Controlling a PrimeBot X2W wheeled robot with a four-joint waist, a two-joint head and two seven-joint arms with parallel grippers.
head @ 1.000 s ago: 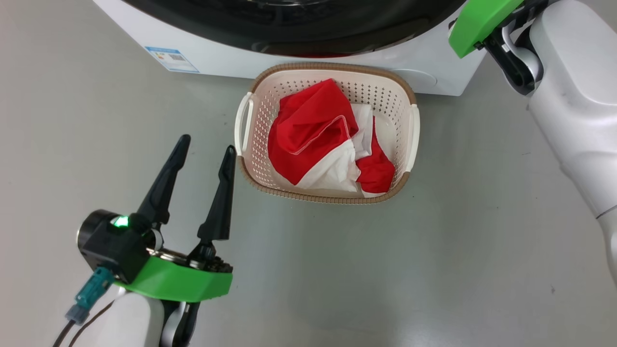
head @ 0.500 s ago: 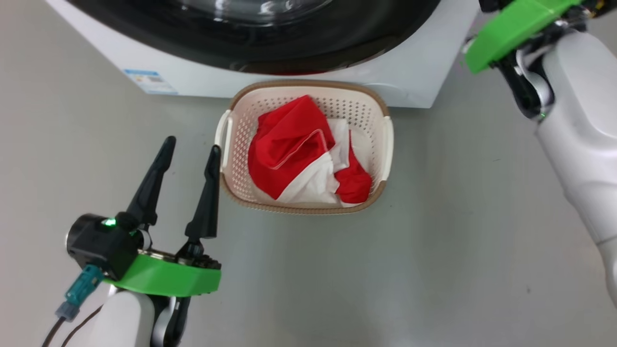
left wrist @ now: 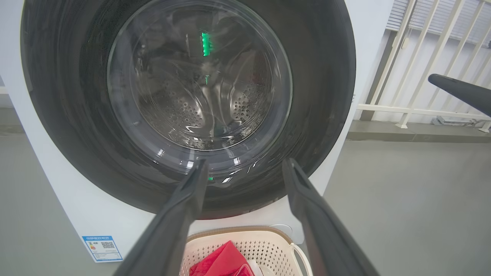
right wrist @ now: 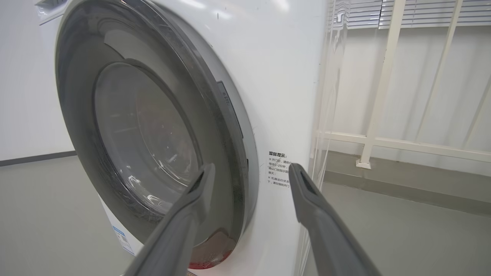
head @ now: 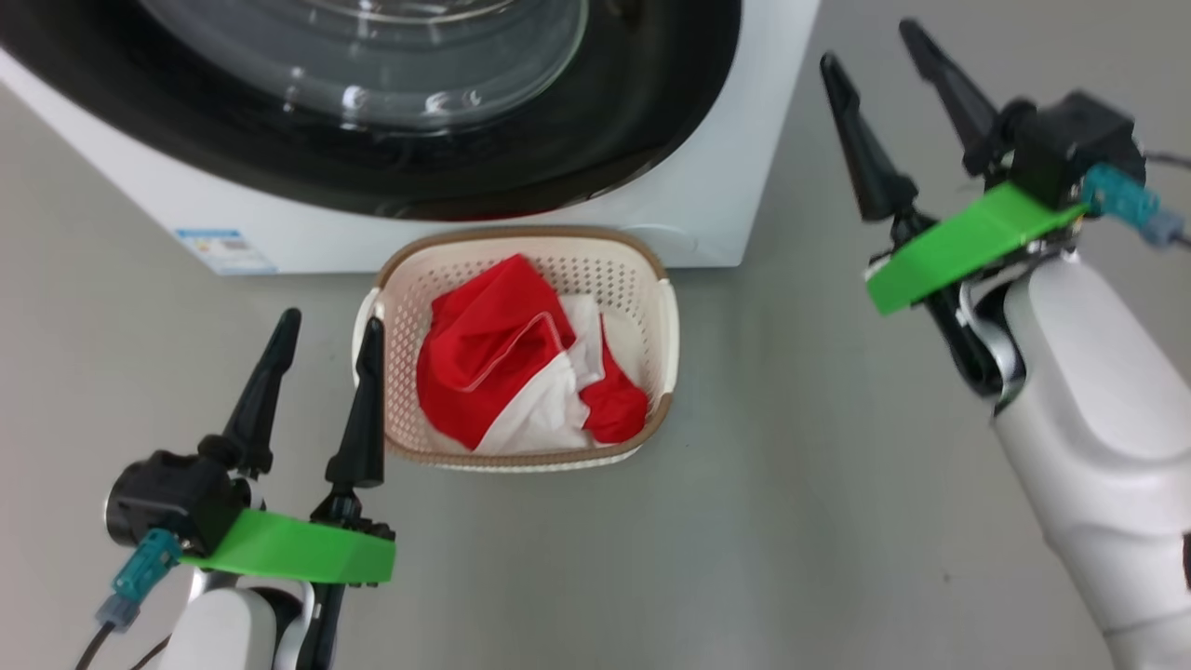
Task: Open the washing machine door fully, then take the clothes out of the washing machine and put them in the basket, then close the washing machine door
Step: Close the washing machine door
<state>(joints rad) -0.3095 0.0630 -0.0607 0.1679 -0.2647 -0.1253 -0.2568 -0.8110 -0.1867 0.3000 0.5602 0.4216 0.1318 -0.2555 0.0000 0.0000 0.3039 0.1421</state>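
Door [head: 372,93], is it shut? asks Tim.

Looks shut to me, says Bea. It lies flat on the washer [head: 716,205], at 12 o'clock from the basket [head: 609,279]. I cannot see if it has clicked.

Where are the clothes [head: 484,372]? asks Tim.

In the basket, in a red and white heap, says Bea. The basket sits on the floor [head: 791,521], right up by the washer's front.

What about the grippers? asks Tim.

Both are spread wide and hold nothing, says Bea. The left gripper [head: 332,321] is at 8 o'clock from the basket, with one finger just beside its wall. The right gripper [head: 867,44] is up at 2 o'clock, off past the washer's corner.

If the door needs one more push, where? asks Tim.

On the black rim [left wrist: 322,96], I think, at about 3 o'clock on the door's face, says Bea. The door is stiff and likely heavy, so it swings and does not bend. The rim is shiny and may be slippery. The glass [left wrist: 199,76] sinks inward and could crack, so keep off it.

And if the clothes need moving? asks Tim.

They look soft, light and floppy, says Bea. Pinch a fold on top of the heap and the rest should come along.
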